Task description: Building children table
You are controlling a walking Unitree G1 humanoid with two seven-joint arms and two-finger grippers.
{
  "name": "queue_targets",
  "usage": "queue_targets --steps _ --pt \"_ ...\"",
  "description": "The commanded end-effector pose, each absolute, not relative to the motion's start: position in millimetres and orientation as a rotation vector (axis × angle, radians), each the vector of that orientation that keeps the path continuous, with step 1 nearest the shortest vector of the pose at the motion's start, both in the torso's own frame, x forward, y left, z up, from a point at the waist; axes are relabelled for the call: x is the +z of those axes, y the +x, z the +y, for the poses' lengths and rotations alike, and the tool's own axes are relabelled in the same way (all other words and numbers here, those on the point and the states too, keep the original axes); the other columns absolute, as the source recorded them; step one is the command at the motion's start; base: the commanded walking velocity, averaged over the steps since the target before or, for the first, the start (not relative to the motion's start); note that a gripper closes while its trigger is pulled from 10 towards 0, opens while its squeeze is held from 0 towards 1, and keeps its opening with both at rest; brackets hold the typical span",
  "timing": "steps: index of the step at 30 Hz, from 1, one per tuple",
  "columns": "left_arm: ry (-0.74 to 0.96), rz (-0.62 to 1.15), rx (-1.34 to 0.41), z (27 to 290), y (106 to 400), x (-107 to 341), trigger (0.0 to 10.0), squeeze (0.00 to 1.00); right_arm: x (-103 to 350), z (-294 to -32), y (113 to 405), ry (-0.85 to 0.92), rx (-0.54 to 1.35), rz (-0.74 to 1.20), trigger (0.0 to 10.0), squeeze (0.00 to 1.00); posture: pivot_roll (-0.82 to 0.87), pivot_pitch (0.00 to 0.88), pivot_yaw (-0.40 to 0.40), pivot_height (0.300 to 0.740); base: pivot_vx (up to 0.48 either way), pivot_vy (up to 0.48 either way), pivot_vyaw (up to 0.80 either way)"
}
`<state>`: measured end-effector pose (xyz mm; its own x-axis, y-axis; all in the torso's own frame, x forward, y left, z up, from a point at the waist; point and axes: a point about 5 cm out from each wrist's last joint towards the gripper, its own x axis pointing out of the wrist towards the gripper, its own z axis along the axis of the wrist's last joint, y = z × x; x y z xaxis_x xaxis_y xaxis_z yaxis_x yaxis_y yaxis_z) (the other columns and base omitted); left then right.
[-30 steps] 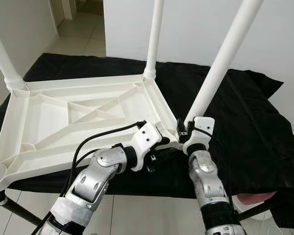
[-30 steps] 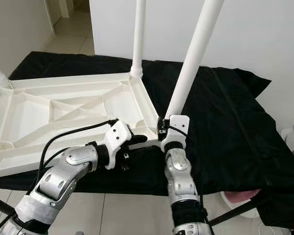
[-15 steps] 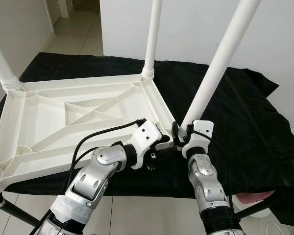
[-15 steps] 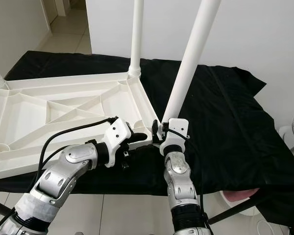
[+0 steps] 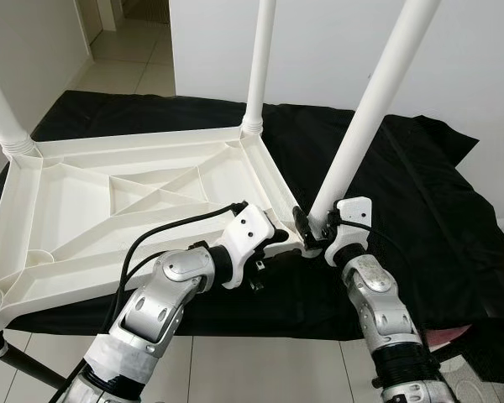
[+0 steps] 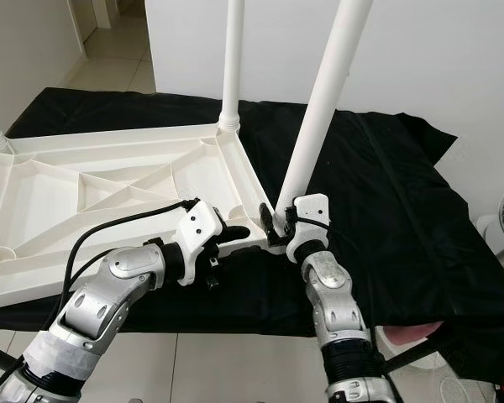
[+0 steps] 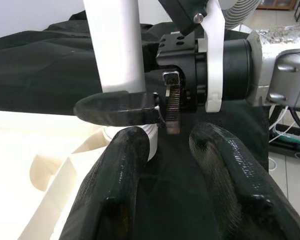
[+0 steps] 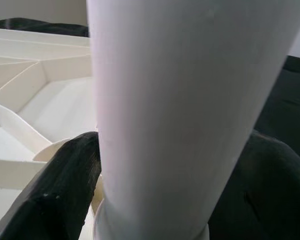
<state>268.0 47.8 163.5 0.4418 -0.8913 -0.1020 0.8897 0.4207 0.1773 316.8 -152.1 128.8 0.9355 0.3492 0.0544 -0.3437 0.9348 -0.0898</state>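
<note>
Three legs stand in the upturned top (image 5: 134, 197); the fourth leg (image 5: 365, 122) is at its corner socket, likely not fully seated. Right gripper (image 5: 312, 228) is open around that leg's base. Left gripper (image 7: 182, 165) jaws spread, beside the corner.

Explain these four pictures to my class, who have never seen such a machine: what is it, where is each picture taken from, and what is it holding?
It is a walking robot with two silver arms, each ending in two black fingers. Two pictures come from cameras in its head, looking down; the other two come from cameras on its wrists, looking along the fingers. On a black cloth lies a white tabletop, upside down, with legs pointing up. The right gripper is open around the near leg close to its base, at the tabletop's corner. The left gripper, fingers apart, sits at that same corner.
</note>
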Motion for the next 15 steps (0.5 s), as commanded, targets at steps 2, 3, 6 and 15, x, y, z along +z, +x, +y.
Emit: queue_targets --steps 2,3,6,15 --pt "0.223 -0.021 -1.091 46.1 270.6 165.5 10.0 0.0 128.8 -152.3 320.9 -0.105 0.44 -0.066 10.0 0.0 0.02 0.0 -0.075 0.74 0.0 0.0 0.0" --pt "0.223 -0.021 -1.091 46.1 270.6 165.5 10.0 0.0 128.8 -152.3 320.9 -0.105 0.44 -0.066 10.0 0.0 0.02 0.0 -0.075 0.74 0.0 0.0 0.0" --pt "0.215 -0.024 -1.095 44.1 269.7 166.1 10.0 0.0 130.2 -153.0 324.4 -0.12 0.518 -0.065 10.0 0.0 0.02 0.0 -0.075 0.74 0.0 0.0 0.0" --pt "0.205 -0.021 -1.115 39.0 264.0 164.1 10.0 0.0 126.7 -152.9 331.8 -0.166 0.667 -0.036 6.9 0.0 0.02 0.0 -0.077 0.74 0.0 0.0 0.0"
